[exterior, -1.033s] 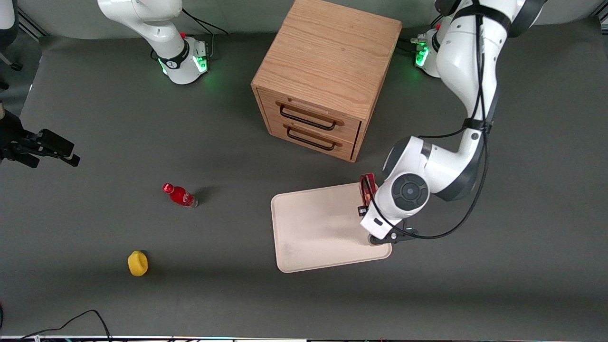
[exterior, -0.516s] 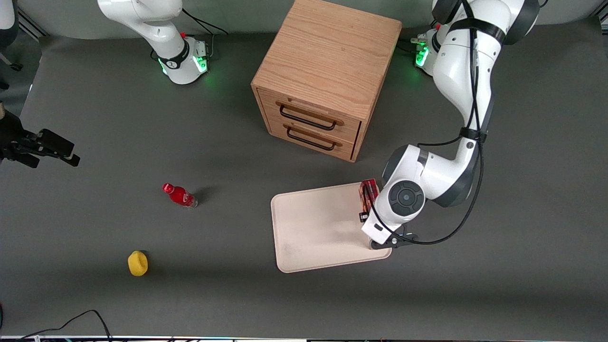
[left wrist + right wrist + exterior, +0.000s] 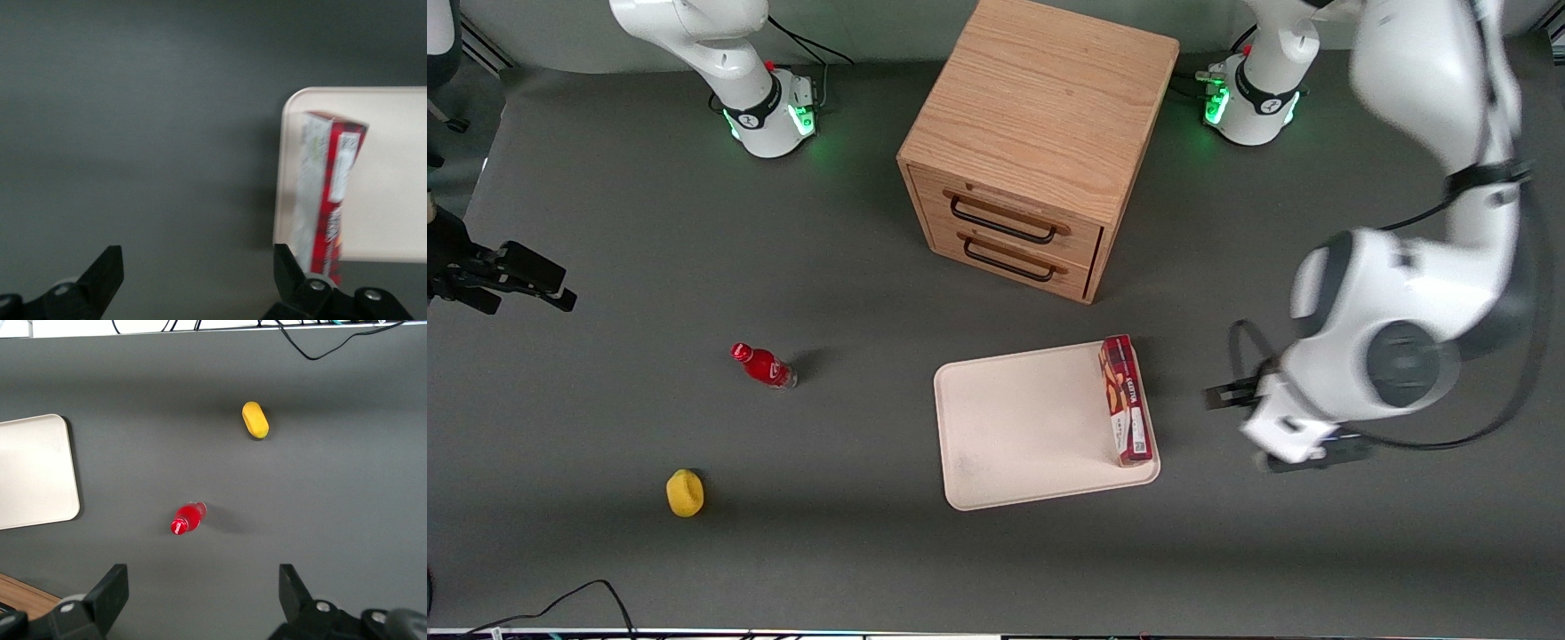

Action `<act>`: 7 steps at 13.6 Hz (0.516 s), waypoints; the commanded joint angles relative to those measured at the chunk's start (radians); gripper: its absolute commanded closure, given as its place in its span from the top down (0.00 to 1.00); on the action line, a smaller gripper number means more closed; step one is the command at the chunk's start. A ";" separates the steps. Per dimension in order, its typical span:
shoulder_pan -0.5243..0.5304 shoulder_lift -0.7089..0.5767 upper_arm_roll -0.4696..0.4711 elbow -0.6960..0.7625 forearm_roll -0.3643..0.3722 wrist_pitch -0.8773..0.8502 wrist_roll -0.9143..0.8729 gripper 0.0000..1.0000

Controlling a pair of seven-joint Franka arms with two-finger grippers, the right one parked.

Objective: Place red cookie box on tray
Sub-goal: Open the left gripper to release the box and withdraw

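One tool (image 3: 199, 273) beside red cookie box (image 3: 1126, 400)

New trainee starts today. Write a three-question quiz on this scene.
1. True or false: the cookie box lies on the tray.
2. Is the pincer open or shut?
3. Which is nearer the front camera: A) bottle B) yellow object?

Key: 1 true, along the tray's edge toward the working arm. 2 open, empty, over bare table beside the tray. 3 B.

White lettering on the red cookie box (image 3: 1127, 400), seemingly unreadable.
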 commanded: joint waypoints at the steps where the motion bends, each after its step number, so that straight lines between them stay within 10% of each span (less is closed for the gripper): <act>1: 0.109 -0.067 -0.006 -0.037 -0.028 -0.087 0.188 1.00; 7: 0.358 -0.205 -0.003 -0.041 -0.014 -0.219 0.488 1.00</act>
